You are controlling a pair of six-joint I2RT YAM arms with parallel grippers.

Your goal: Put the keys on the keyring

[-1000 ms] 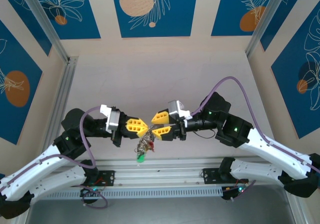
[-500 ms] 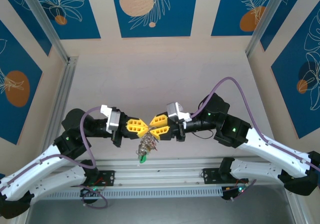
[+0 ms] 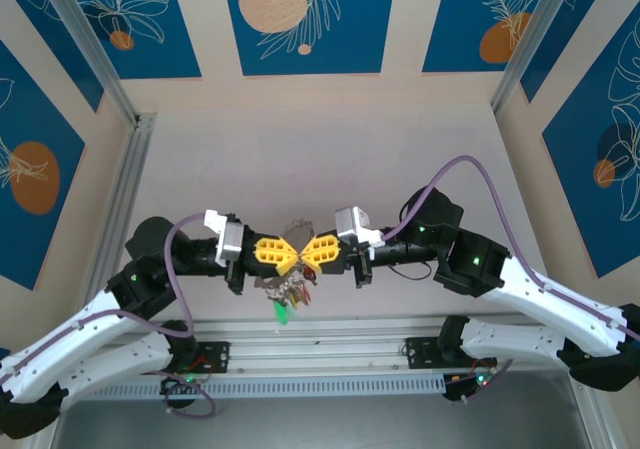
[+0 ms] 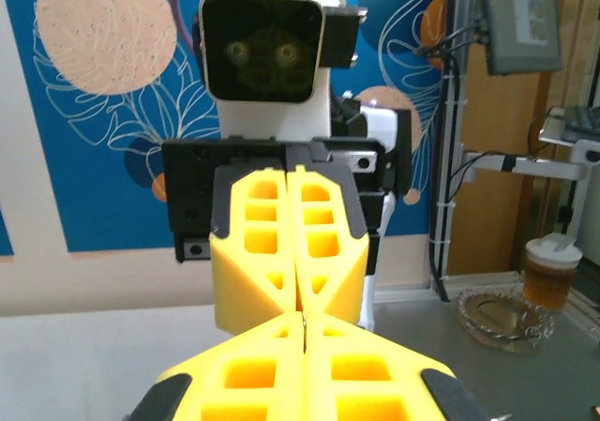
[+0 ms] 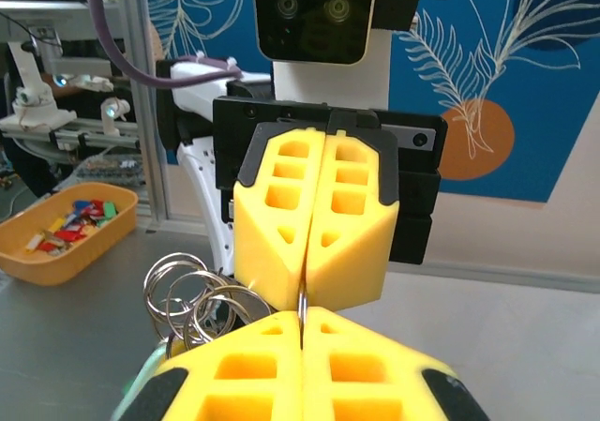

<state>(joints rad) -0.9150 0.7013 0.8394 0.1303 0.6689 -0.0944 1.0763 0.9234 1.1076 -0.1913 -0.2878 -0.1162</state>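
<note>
Grey desk below. My left gripper and right gripper are both clamped fully shut, tip to tip, apparently pinching the thin keyring. The keys dangle just beneath. An uneven tug could slip the wire free and drop everything.

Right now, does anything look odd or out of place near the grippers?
Nothing spilled or damaged. The left gripper and right gripper, both shut, meet tip to tip on the keyring; the keys hang bunched beneath.

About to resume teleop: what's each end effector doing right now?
Left end effector: closed on the keyring.
Right end effector: closed on the keyring too.
</note>
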